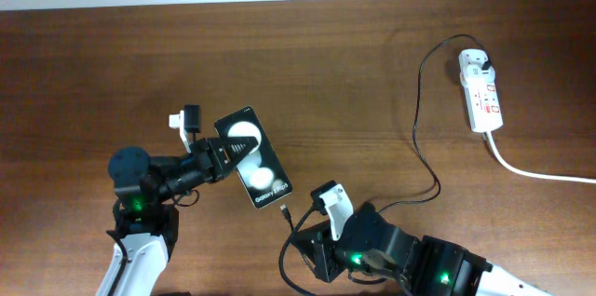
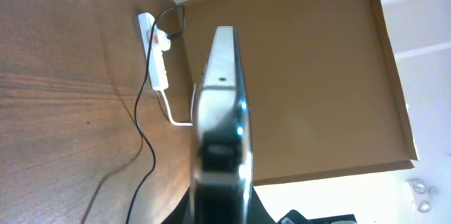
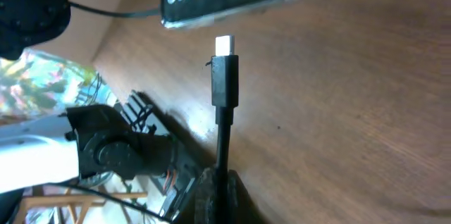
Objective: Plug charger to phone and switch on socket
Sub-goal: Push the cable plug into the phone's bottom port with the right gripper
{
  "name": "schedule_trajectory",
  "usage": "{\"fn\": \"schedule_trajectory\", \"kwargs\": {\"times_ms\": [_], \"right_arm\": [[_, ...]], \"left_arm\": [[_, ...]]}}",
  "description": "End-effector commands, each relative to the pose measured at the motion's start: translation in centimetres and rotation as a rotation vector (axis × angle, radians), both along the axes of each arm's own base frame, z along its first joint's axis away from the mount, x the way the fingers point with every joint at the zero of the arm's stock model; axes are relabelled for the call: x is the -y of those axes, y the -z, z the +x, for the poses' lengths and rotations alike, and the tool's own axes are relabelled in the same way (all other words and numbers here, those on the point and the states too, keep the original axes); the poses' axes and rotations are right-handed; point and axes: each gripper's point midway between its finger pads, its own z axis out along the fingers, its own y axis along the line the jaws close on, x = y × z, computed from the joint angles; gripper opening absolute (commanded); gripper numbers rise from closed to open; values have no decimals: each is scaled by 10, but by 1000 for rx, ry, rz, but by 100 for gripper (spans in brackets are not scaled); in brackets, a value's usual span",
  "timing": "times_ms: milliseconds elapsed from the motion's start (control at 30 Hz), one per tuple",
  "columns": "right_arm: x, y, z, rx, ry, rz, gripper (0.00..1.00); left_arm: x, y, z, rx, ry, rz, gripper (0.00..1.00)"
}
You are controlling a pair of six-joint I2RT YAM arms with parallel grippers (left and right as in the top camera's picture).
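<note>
Phone (image 1: 253,158) lettered "Galaxy", pinched in left tool (image 1: 228,152), lies just beside charger (image 3: 225,83) tip pinched by right tool (image 3: 215,199).

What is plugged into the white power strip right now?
One white plug sits in the end outlet of the white oblong power strip, with the thin black charger cable leading from it. Its prongs are hidden inside.

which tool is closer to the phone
Left. The left tool grips the phone itself. The right tool holds the charger with its tip just short of the phone's lettered end.
</note>
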Motion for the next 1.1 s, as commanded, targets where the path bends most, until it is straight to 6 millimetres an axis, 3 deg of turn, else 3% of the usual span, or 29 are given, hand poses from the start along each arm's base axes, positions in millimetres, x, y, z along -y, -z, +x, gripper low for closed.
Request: {"fn": "schedule_trajectory", "kwargs": {"times_ms": [0,233,767,967,1033,1067], "right_arm": [[-2,0,6,21,25,-6,4],[-25,12,2,-27,-48,8,4],[-24,7,11,97,-68,-20,4],[-28,-4,17,140,-53,14,4],[-28,-4,17,140,-53,14,5],[-28,-4,17,140,-53,13,11]], "left_arm": [[2,-8,-3,11,27,-9,0],[2,-8,-4,8,30,-9,0],[11,-9,-30,139,197,29,0],[12,-9,-36,142,228,27,0],[12,-9,-37,143,233,26,0],[12,-9,-37,143,233,26,0]]}}
